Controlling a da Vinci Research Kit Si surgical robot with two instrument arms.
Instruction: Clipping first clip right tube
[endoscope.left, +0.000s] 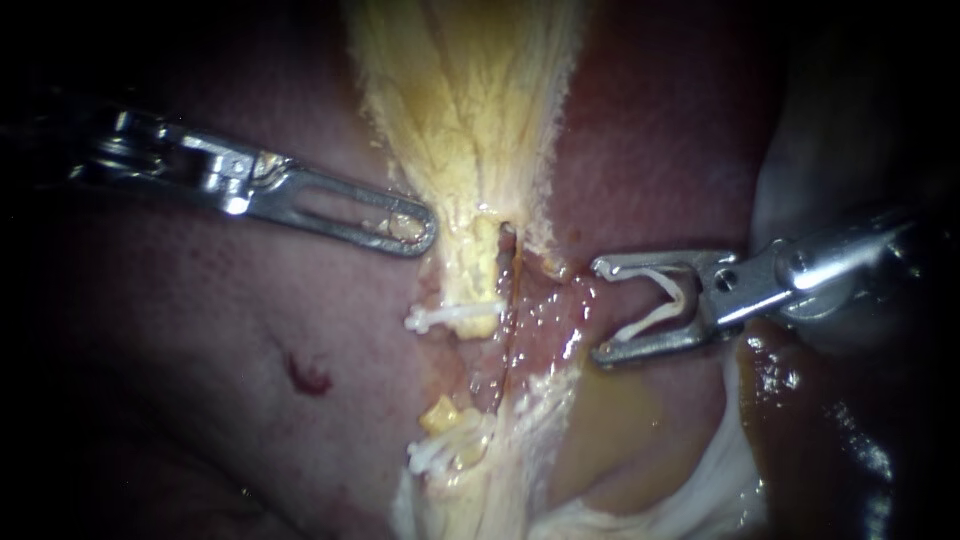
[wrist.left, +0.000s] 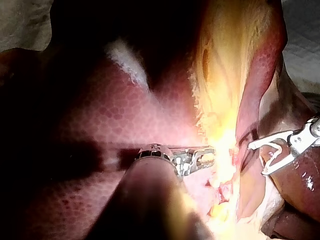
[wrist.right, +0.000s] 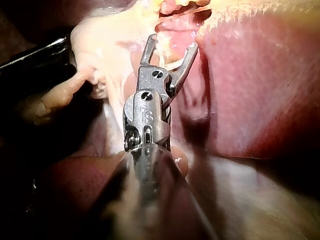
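Gripping a white clip (endoscope.left: 678, 300) wide between its jaws, my right instrument (endoscope.left: 601, 310) hovers near an already clipped tube (endoscope.left: 475, 270).

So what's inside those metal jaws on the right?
A white clip, its legs touching both jaws of my right instrument. Nothing else is in there yet. Whatever lies behind the metal is hidden.

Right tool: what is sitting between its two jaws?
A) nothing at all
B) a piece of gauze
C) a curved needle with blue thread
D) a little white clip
D: a white V-shaped clip sits inside the right tool, with one arm against each jaw and its open end facing the tissue.
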